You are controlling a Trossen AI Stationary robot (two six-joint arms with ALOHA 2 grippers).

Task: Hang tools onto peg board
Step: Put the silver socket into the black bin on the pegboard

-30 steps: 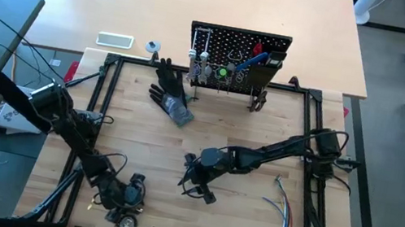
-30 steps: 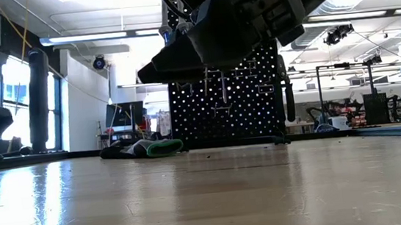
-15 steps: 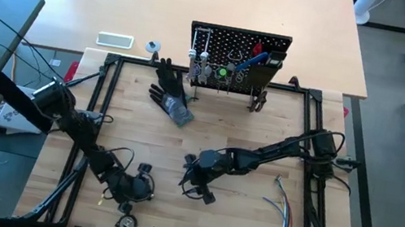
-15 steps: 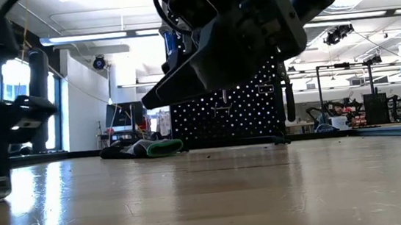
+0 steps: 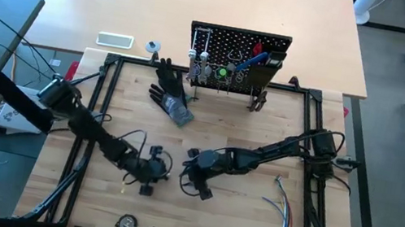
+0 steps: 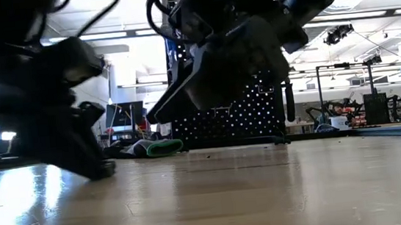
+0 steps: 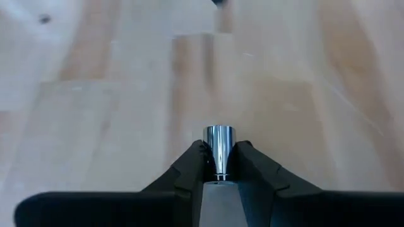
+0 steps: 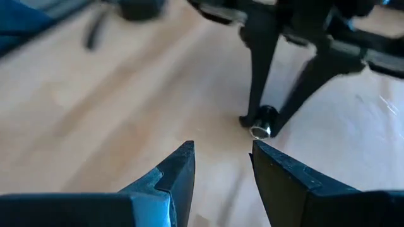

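My left gripper (image 5: 153, 173) sits low over the wooden table (image 5: 250, 221), pinching a small silver socket (image 7: 218, 151). Just right of it, my right gripper (image 5: 193, 180) hovers with fingers spread, empty. The peg board (image 5: 236, 57) stands upright at the table's far edge.

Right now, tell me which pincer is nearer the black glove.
Left, narrowly. The left pincer sits in front of the black glove, almost in line with it, shut on a small silver tool. The right pincer, open, sits equally far forward but further toward the right.
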